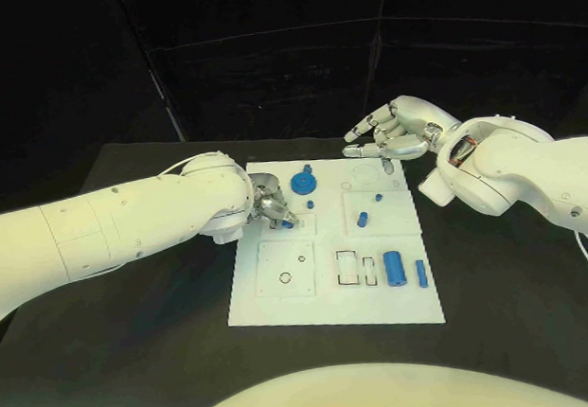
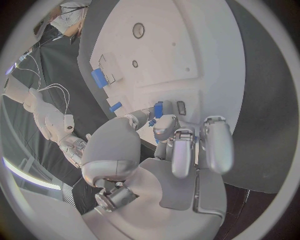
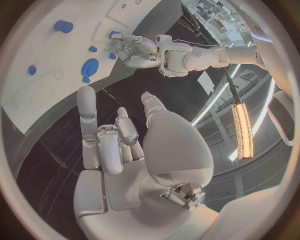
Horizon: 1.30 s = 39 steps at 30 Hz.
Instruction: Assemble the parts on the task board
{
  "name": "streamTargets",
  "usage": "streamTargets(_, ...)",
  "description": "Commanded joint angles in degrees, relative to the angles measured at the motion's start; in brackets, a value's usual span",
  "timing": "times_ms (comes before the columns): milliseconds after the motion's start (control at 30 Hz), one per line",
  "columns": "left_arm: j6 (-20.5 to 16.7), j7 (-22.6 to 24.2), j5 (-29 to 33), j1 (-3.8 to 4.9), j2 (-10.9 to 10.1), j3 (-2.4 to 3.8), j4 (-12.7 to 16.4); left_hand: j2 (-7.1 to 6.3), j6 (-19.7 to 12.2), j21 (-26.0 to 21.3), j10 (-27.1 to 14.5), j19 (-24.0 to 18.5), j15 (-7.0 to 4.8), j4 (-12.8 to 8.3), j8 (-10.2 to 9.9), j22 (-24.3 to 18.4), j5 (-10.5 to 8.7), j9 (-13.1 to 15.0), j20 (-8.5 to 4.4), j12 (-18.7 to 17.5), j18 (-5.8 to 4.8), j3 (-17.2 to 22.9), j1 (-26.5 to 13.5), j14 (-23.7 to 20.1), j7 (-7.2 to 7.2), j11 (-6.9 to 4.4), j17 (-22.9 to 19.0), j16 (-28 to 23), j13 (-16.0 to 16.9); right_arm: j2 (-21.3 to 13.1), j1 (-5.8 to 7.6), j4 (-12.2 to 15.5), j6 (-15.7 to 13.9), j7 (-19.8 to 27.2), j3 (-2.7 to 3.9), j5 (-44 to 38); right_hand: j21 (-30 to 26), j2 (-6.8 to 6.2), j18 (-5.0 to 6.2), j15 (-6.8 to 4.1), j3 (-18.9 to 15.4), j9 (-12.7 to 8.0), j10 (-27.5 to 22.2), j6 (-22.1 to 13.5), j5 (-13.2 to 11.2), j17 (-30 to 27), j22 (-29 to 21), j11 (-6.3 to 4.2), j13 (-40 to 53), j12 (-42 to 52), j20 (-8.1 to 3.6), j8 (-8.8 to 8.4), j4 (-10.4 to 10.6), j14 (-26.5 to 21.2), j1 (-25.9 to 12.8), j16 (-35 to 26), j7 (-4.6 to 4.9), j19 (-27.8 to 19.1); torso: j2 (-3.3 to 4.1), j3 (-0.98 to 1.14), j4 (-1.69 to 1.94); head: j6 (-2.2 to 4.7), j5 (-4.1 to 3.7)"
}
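Left hand (image 1: 269, 208) lowered onto the white task board (image 1: 282, 304), fingertips (image 2: 164, 126) pinching a small blue part (image 2: 157, 109) against the board, right hand (image 1: 396, 131) raised beyond the board's far edge, fingers (image 3: 87, 110) loosely curled and apart, holding nothing, blue round part (image 1: 304, 183) just beyond the left fingertips.

We see a black table (image 1: 143, 367) with a matte surface reaching out to every side, its far edge meeting a dark backdrop (image 1: 296, 42) of black panels crossed by thin seams. In the right wrist view we make out a long glowing strip lamp (image 3: 242, 131), warm orange-white, standing nearly upright in the room beyond, with shelving (image 3: 215, 15) cluttered with equipment above it.
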Motion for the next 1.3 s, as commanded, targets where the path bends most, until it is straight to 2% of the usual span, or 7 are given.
streamTargets(33,2.67,-0.49,-0.94,-0.18,0.28,-0.20,-0.32,0.13,0.19,0.25,-0.07,0.68,-0.40,-5.12,0.19,0.09,0.04,0.04,-0.43,-0.32,-0.33,4.83,-0.59,5.94,-0.12,-0.33,15.09,0.18,-0.11,0.03,0.12,0.04,0.26,0.25,0.04,0.19,-0.31,0.54,0.73,-0.04,-0.42,-0.03,-0.43,-0.44,0.42,2.55,-0.11,0.00,-0.02,0.26,-0.25,0.30,0.01,3.22,0.19,-0.23,0.04,0.32,-0.03,0.01,0.04,0.00,-0.07)
streamTargets(267,3.09,-0.50,-0.99,-0.14,0.83,-0.19,-0.92,0.38,0.61,0.43,0.07,0.79,-0.49,-4.05,0.03,0.38,0.02,-0.02,-0.52,-0.26,-0.39,3.39,-1.71,5.94,-0.28,-0.44,15.09,0.18,-0.22,0.08,0.12,0.01,0.23,0.25,0.04,0.19,-0.32,0.57,0.73,-0.04,-0.49,-0.03,-0.46,-0.45,0.58,2.55,-0.11,0.00,-0.05,0.24,-0.26,0.33,0.05,3.22,0.27,-0.23,0.04,0.35,0.00,-0.01,0.02,0.01,-0.11)
streamTargets(400,2.91,-0.48,-1.00,-0.12,1.16,-0.19,-1.35,1.12,0.94,0.50,0.16,0.84,-0.55,-2.80,-0.25,0.54,0.05,-0.16,-0.58,-0.15,-0.42,2.14,-2.83,5.94,-0.36,-0.50,15.09,0.18,-0.27,0.13,0.12,-0.03,0.22,0.25,0.04,0.19,-0.32,0.57,0.73,-0.04,-0.49,-0.03,-0.46,-0.45,0.58,2.55,-0.11,0.00,-0.05,0.24,-0.26,0.33,0.05,3.22,0.27,-0.23,0.04,0.35,0.02,-0.04,0.00,0.08,-0.13)
streamTargets(667,2.81,-0.45,-1.00,-0.05,1.65,-0.18,-1.95,1.73,1.26,0.67,0.29,0.93,-0.57,-1.99,-0.47,0.81,0.01,-0.27,-0.62,0.08,-0.47,1.26,-3.59,5.94,-0.39,-0.52,15.09,0.18,-0.18,0.17,0.12,-0.02,0.23,0.23,0.04,0.19,-0.35,0.59,0.73,-0.05,-0.57,-0.03,-0.49,-0.47,0.77,2.53,-0.15,0.00,-0.09,0.22,-0.26,0.36,0.09,3.22,0.34,-0.25,0.04,0.35,0.03,-0.04,0.02,0.01,-0.31)
streamTargets(867,3.11,-0.43,-1.00,-0.02,1.81,-0.18,-2.17,1.92,2.00,0.99,0.49,1.11,-0.62,-0.53,-0.82,1.34,-0.16,-0.44,-0.66,0.36,-0.58,-1.89,-5.07,5.94,-0.51,-0.60,15.09,0.18,-0.17,0.16,0.12,0.01,0.24,0.23,0.04,0.19,-0.35,0.59,0.73,-0.05,-0.57,-0.03,-0.49,-0.47,0.77,2.53,-0.15,0.00,-0.09,0.22,-0.26,0.36,0.09,3.22,0.34,-0.25,0.04,0.35,-0.01,-0.04,0.03,-0.11,-0.43)
streamTargets(1300,3.69,-0.43,-1.00,0.00,1.83,-0.18,-2.41,2.55,2.69,1.08,0.92,1.19,-0.74,0.69,-1.20,1.52,-0.21,-0.61,-0.76,1.03,-0.60,-4.35,-5.85,5.94,-0.66,-0.73,15.09,0.18,0.33,0.12,0.12,0.05,0.25,0.21,0.04,0.19,-0.35,0.59,0.73,-0.05,-0.57,-0.03,-0.49,-0.47,0.77,2.53,-0.15,0.00,-0.09,0.22,-0.26,0.36,0.09,3.22,0.34,-0.25,0.04,0.35,0.02,-0.03,0.08,-0.08,-0.64)
